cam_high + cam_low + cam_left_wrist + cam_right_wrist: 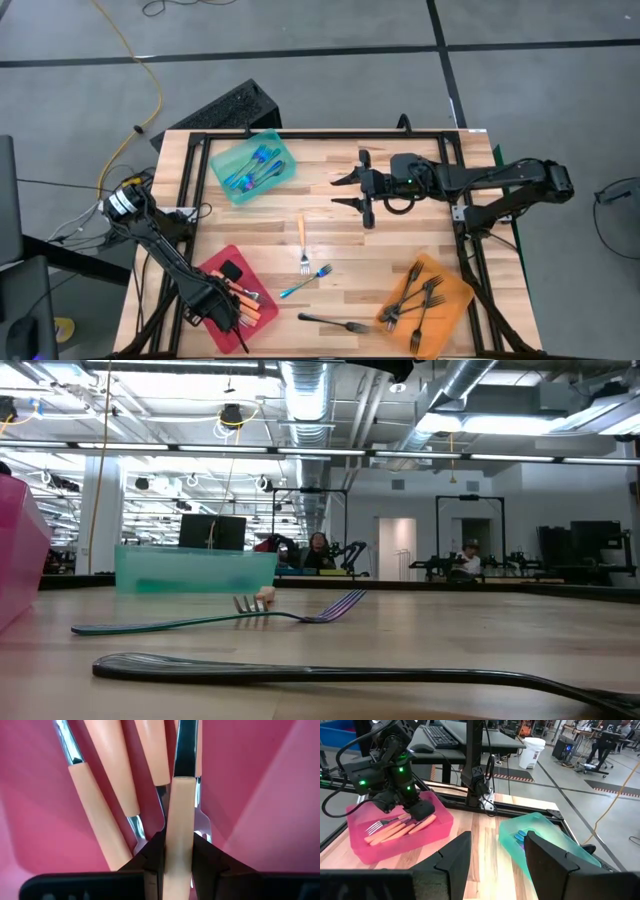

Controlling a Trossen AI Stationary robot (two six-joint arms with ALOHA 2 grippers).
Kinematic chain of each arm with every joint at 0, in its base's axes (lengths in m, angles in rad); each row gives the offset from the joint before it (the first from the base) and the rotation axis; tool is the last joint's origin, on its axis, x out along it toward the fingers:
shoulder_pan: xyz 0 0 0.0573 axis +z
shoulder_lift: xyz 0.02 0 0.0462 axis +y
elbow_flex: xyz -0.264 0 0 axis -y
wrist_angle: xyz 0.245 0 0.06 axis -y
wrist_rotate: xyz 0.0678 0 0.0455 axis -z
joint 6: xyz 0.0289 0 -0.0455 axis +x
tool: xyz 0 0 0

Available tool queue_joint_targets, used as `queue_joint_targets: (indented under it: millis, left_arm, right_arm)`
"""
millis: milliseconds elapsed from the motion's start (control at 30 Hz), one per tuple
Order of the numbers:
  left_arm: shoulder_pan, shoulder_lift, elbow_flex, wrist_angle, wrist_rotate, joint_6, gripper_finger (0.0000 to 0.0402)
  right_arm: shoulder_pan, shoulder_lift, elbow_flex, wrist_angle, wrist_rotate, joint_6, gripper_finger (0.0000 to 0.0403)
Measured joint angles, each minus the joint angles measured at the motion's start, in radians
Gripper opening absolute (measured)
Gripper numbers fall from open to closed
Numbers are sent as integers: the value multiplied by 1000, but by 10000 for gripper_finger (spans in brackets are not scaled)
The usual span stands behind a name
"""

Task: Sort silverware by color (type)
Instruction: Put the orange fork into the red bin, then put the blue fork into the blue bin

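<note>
- Your left gripper (228, 318) is down in the red tray (222, 262), jaws clamped on an orange fork (179, 845).
- Your right gripper (345, 190) hovers beyond that tray, jaws apart, empty.

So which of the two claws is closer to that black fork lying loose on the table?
The left gripper. It is down in the red tray, a short way from the black fork. The right gripper hangs over the table's far side, clearly farther off.

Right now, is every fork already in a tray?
No. Three forks lie loose on the table: an orange fork, a blue fork and a black fork.
</note>
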Motion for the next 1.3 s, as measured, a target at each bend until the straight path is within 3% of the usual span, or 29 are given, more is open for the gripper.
queue_joint_targets:
  millis: [133, 400, 767, 1067, 1300]
  left_arm:
    - [13, 1, 0, -1, 3, 3, 51]
    - [18, 5, -5, 0, -17, 2, 164]
    - [71, -13, 39, -65, 25, -79, 176]
    - [126, -112, 215, -313, -189, -76, 177]
    - [192, -201, 281, -288, -342, -147, 177]
  right_arm:
    - [0, 0, 0, -1, 0, 0, 202]
    - [0, 0, 0, -3, 0, 0, 202]
    - [0, 0, 0, -12, -1, 0, 202]
    - [0, 0, 0, -18, -1, 34, 202]
    - [0, 0, 0, -82, 21, 61, 202]
